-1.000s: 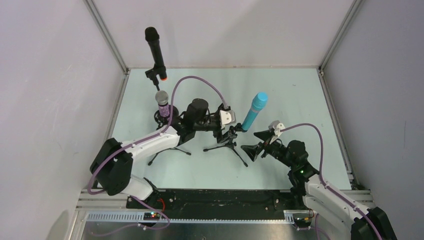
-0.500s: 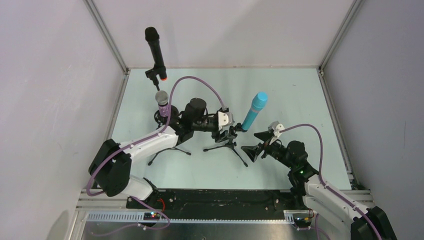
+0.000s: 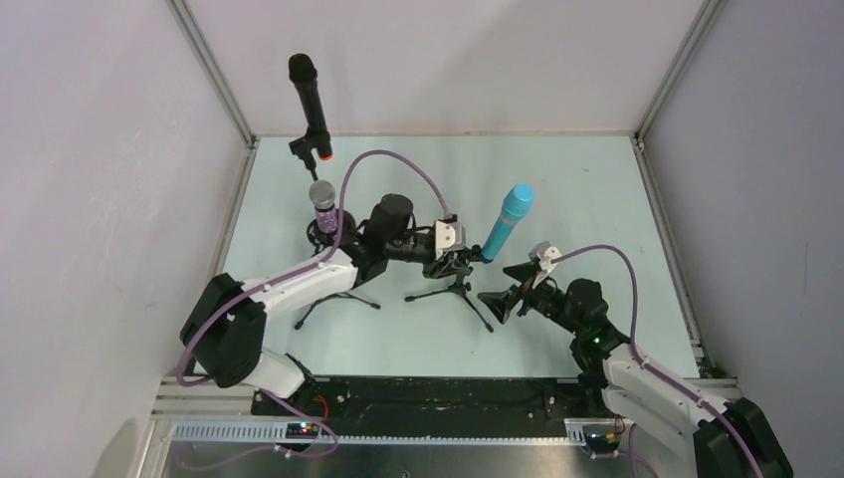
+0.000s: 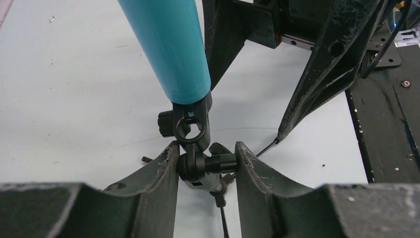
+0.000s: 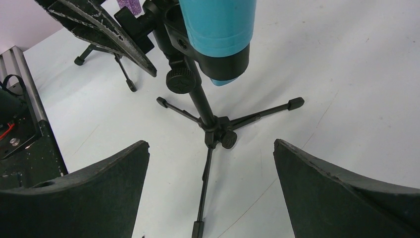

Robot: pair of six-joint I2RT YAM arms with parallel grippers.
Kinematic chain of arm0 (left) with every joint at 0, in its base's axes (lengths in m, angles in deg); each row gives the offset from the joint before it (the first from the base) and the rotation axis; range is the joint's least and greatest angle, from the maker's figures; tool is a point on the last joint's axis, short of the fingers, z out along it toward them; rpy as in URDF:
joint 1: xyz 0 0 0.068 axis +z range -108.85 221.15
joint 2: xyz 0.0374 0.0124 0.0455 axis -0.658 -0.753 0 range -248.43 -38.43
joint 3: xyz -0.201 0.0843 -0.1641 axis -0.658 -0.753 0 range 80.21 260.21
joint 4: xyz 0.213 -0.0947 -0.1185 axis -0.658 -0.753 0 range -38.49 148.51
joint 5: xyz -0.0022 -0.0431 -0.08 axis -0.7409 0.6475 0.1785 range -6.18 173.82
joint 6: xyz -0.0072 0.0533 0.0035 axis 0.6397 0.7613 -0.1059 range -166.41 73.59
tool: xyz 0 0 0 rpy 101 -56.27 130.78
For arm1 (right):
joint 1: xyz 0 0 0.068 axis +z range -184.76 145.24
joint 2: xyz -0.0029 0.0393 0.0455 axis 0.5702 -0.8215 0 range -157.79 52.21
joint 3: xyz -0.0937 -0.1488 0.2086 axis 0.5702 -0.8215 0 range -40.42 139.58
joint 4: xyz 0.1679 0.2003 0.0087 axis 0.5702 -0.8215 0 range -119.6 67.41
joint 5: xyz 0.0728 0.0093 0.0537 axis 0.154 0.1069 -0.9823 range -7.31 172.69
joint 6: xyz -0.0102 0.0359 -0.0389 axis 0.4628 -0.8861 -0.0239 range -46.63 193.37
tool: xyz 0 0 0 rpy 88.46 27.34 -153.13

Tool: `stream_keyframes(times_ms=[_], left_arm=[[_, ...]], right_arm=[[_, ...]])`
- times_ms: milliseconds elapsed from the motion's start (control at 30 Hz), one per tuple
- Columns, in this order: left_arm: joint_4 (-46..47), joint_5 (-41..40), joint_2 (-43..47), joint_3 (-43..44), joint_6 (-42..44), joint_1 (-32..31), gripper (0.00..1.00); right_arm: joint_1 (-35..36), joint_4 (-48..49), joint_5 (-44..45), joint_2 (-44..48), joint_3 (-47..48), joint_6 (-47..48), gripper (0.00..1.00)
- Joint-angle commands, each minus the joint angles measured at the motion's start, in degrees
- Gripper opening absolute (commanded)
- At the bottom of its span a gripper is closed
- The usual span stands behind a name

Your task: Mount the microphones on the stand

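We see the left gripper [image 4: 203, 168] closed on the small tripod stand [image 5: 214, 124]: its two fingers pinch the swivel joint [image 4: 195, 166] just under the clip [image 4: 190, 126]. In this clip sits the light blue microphone [image 4: 168, 44], tilted, with its head up and leaning to the right in the top view. The right gripper [image 5: 210, 145] is spread wide (nothing is between its fingers) and hovers near the same stand, apart from it. At the back left the black microphone [image 3: 310, 100] rises high. The glittery purple microphone [image 3: 322, 204] is in front of it, its lower part hidden behind the left arm [image 3: 299, 279].
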Motion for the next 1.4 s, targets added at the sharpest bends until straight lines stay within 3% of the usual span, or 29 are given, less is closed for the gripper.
stream_keyframes(times_ms=[0, 67, 100, 167, 567, 800, 1067, 1200, 1333, 1367], left_arm=[[0.99, 0.61, -0.07, 2.26, -0.43, 0.4, 0.28], [1.03, 0.42, -0.02, 2.33, -0.44, 0.41, 0.17], [1.03, 0.07, 0.1, 2.37, -0.4, 0.42, 0.05], [1.03, -0.51, 0.28, 2.26, -0.18, 0.37, 0.01], [1.37, -0.36, -0.12, 3.09, -2.04, 0.27, 0.0], [1.47, -0.28, 0.53, 2.93, -1.81, 0.2, 0.0], [1.85, 0.19, 0.92, 3.04, -2.31, 0.24, 0.0], [1.99, 0.0, 1.42, 2.9, -2.32, 0.17, 0.0], [2.31, 0.31, 1.75, 2.97, -2.72, 0.19, 0.0], [2.36, 0.13, 1.9, 2.91, -2.73, 0.18, 0.0]], right_arm=[[1.13, 5.27, 0.77, -2.41, -0.64, 1.53, 1.0], [2.22, 7.24, 1.84, -3.91, -1.19, 2.45, 1.0], [3.19, 9.16, 2.61, -4.55, -1.4, 2.87, 0.99], [4.77, 12.27, 3.96, -6.83, -1.66, 4.09, 0.99], [15.81, 34.2, 19.15, -24.6, -1.34, 11.99, 0.91], [20.2, 52.9, 30.08, -38.85, -0.8, 11.18, 0.85], [22.57, 55.67, 34.28, -49.2, 5.06, 10.39, 0.74], [22.73, 55.81, 35.27, -51.84, 7.26, 9.92, 0.62], [22.81, 55.81, 35.88, -53.94, 8.16, 9.48, 0.42], [22.8, 55.84, 36.43, -54.31, 8.16, 9.33, 0.34]])
